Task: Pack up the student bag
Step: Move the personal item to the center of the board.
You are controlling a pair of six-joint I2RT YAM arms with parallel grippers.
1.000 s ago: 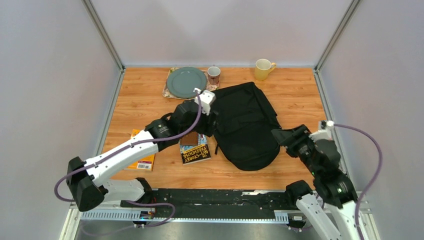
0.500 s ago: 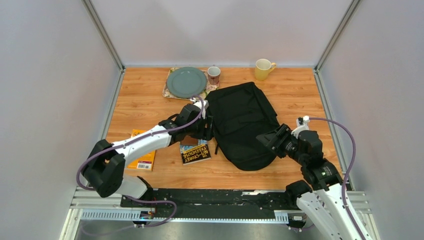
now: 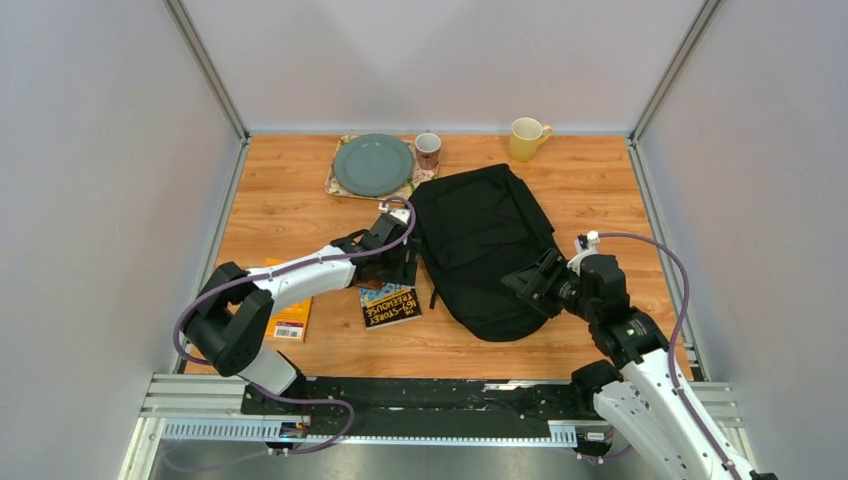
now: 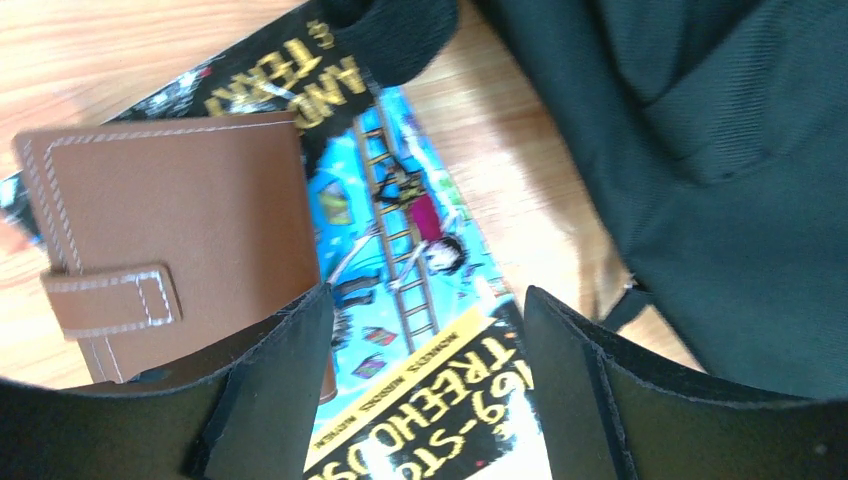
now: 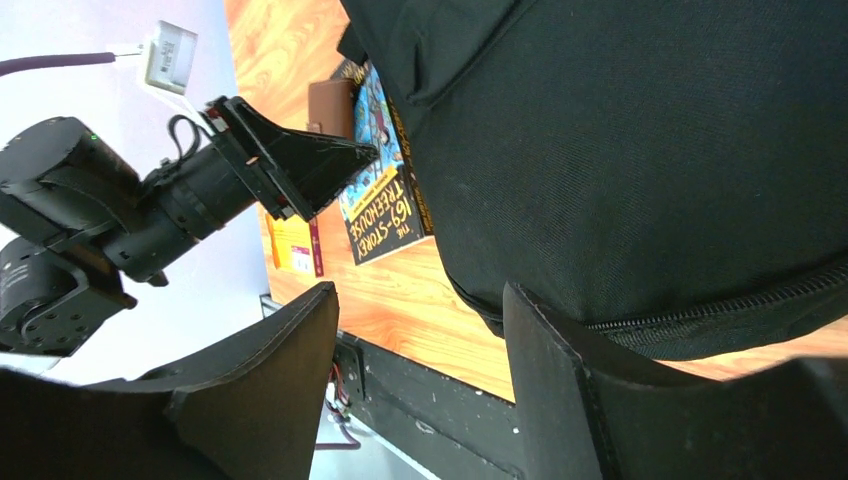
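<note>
My left arm [image 3: 300, 280] stretches forward, low over the table [image 3: 280, 200]. The left jaws are wide and empty above the Treehouse book [image 4: 420, 270], which has a brown leather wallet [image 4: 170, 220] lying on its cover. The black backpack [image 3: 485, 250] lies flat mid-table, just beside the book. My right arm [image 3: 625, 330] bends inward, with the right jaws part open and empty at the backpack's rounded near end.

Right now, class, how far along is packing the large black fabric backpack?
Done: nothing visible; the black fabric backpack looks zipped. Brown leather wallet, Treehouse paperback under it and orange book lie outside. In hand: nothing; open left gripper hovers over the paperback, open right gripper by the bag. Left: unzip, load them.
</note>
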